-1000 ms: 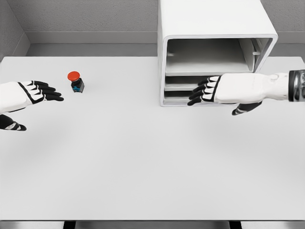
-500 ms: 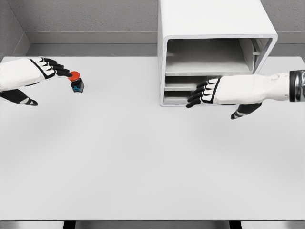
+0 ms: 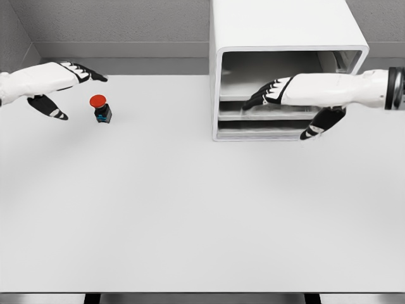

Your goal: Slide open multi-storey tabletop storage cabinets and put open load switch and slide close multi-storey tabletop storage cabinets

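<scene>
A white, rounded multi-storey storage cabinet stands at the far right of the pale grey table, its front showing a tall upper bay and shallow trays below. The right hand reaches in from the right with fingers extended and holding nothing, its fingertips at the front of the upper tray, thumb hanging lower. Well to the left sits the load switch (a red mushroom cap on a small black-and-blue body), upright on the table. The left hand hovers just beside and behind it, fingers stretched, empty, not touching.
</scene>
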{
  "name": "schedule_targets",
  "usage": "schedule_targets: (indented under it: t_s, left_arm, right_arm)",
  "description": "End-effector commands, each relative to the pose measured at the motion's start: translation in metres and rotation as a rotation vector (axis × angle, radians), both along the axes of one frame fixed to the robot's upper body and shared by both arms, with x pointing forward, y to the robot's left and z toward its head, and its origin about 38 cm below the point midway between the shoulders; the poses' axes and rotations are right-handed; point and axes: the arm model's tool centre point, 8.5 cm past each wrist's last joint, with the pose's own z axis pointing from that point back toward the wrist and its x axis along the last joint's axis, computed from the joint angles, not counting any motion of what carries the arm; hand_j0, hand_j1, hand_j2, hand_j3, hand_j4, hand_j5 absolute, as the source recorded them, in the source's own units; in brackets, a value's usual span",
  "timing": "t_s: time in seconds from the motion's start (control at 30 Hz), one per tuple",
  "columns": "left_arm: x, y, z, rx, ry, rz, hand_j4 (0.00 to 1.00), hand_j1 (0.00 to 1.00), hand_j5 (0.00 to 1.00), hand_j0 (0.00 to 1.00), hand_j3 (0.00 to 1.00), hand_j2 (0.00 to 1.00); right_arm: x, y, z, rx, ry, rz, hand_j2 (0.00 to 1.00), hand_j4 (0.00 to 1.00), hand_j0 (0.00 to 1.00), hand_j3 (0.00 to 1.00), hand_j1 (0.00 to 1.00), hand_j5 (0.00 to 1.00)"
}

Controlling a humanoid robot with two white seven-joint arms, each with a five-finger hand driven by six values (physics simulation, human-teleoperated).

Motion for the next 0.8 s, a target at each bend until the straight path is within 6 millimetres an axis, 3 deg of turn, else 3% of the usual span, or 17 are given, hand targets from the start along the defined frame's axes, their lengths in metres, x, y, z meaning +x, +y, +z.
schedule_targets:
  t_s: [0.0,0.1,0.2,0.37,0.5,0.77]
  left_arm:
    - [0.010,-0.006,-0.026,-0.003,0.054,0.027,1.00,1.00,1.00,1.00,1.00,1.00]
    - [0.019,-0.023,-0.041,-0.036,0.086,0.022,1.00,1.00,1.00,1.00,1.00,1.00]
    - [0.027,-0.025,-0.046,-0.057,0.108,0.044,1.00,1.00,1.00,1.00,1.00,1.00]
    - [0.028,-0.021,-0.048,0.007,0.105,0.054,1.00,1.00,1.00,1.00,1.00,1.00]
    - [0.035,-0.013,-0.038,0.042,0.087,0.078,1.00,1.00,1.00,1.00,1.00,1.00]
    - [0.039,-0.036,-0.044,0.060,0.084,0.043,1.00,1.00,1.00,1.00,1.00,1.00]
  right_arm:
    - [0.006,-0.001,-0.008,-0.004,0.031,-0.032,1.00,1.00,1.00,1.00,1.00,1.00]
    - [0.016,0.001,-0.017,-0.015,0.059,-0.061,1.00,1.00,1.00,1.00,1.00,1.00]
    - [0.020,0.008,-0.020,-0.013,0.076,-0.080,1.00,1.00,1.00,1.00,1.00,1.00]
    - [0.023,0.006,-0.026,0.019,0.129,-0.104,1.00,1.00,1.00,1.00,1.00,1.00]
    - [0.034,0.000,-0.031,0.039,0.151,-0.141,1.00,1.00,1.00,1.00,1.00,1.00]
    - [0.045,-0.007,-0.038,0.033,0.172,-0.191,1.00,1.00,1.00,1.00,1.00,1.00]
